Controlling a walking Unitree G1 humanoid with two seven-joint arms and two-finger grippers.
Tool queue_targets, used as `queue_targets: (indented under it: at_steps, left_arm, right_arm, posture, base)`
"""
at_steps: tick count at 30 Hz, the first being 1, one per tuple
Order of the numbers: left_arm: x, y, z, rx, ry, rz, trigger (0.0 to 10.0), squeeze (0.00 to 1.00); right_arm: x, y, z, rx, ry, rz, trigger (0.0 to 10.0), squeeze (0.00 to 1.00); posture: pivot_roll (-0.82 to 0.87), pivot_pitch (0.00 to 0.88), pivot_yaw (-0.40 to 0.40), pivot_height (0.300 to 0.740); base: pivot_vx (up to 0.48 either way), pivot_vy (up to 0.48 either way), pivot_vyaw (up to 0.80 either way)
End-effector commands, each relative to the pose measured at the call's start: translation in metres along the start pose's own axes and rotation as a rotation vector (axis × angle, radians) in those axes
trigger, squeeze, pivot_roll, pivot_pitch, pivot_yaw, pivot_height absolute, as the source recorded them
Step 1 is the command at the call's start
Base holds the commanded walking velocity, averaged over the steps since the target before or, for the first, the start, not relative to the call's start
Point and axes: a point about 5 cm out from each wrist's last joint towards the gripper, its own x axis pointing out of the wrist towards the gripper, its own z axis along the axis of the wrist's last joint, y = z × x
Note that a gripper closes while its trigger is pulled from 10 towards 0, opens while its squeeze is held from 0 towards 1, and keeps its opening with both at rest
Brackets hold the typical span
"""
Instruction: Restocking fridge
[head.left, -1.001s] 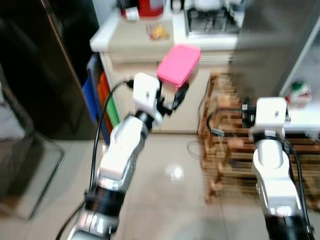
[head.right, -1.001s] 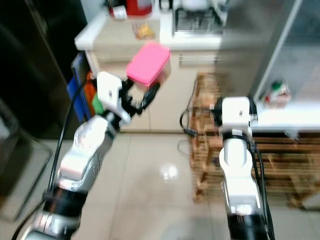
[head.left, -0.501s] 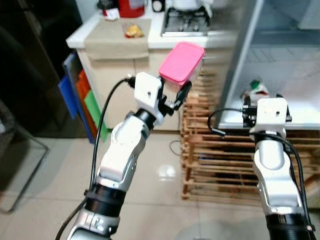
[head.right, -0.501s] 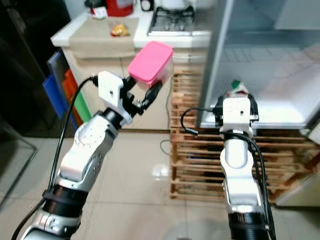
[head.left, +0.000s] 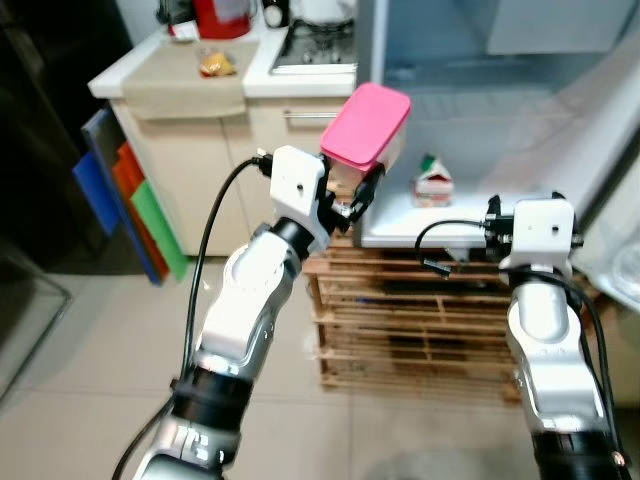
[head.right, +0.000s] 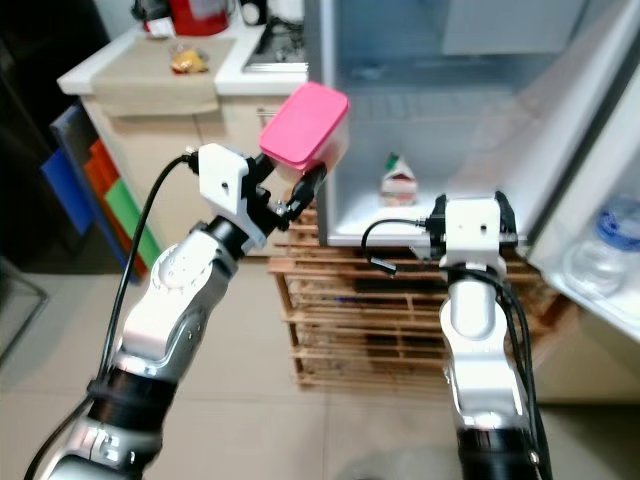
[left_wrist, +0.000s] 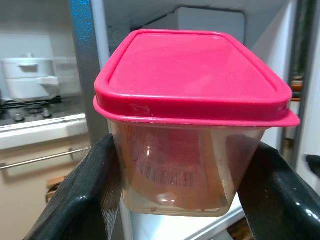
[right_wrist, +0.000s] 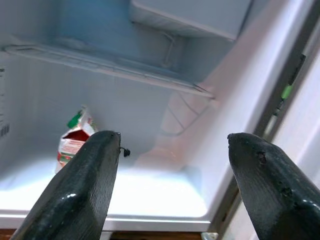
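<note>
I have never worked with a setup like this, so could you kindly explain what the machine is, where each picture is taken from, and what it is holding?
This is a humanoid robot with two silver arms, each ending in a gripper of two long black fingers. Two pictures come from a stereo camera on its head, looking forward and down. The other two come from cameras on the wrists, looking along the fingers.

The left gripper is shut on a clear container with a pink lid, raised at the left edge of an open fridge. The right gripper is open and holds nothing; it points into the fridge. On the fridge's white floor stands a small carton. The fridge rests on a wooden pallet. To the left is a kitchen counter.
</note>
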Motion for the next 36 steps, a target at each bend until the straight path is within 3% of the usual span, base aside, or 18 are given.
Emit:
queue_targets:
  at_steps: [1,11,15,21,36]
  left_arm:
    - [0.005,0.000,0.004,0.008,-0.009,0.001,10.0,0.00]
    - [0.014,0.002,-0.001,0.043,0.024,0.023,10.0,0.00]
    - [0.021,0.008,-0.003,0.084,0.050,0.086,10.0,0.00]
    - [0.029,0.017,-0.008,0.021,0.087,0.137,10.0,0.00]
    - [0.038,0.005,-0.007,0.045,0.057,0.071,10.0,0.00]
  right_arm:
    - [0.001,-0.003,0.004,-0.009,-0.008,-0.006,10.0,0.00]
    - [-0.001,-0.001,0.004,-0.008,-0.009,0.014,10.0,0.00]
    - [-0.002,0.000,0.004,-0.016,-0.016,0.030,10.0,0.00]
    - [-0.004,0.002,0.006,-0.013,-0.025,0.049,10.0,0.00]
    - [-0.006,0.002,0.008,-0.035,-0.049,0.083,10.0,0.00]
  posture:
    - [-0.17,0.000,0.097,0.740]
    - [-0.18,0.000,0.098,0.740]
    - [-0.19,0.000,0.097,0.740]
    - [-0.20,0.000,0.098,0.740]
    - [-0.20,0.000,0.088,0.740]
  base:
    - [0.000,0.000,-0.71]
    - [0.000,0.000,-0.72]
    - [0.000,0.000,-0.70]
    - [0.000,0.047,0.00]
    - [0.441,0.062,0.00]
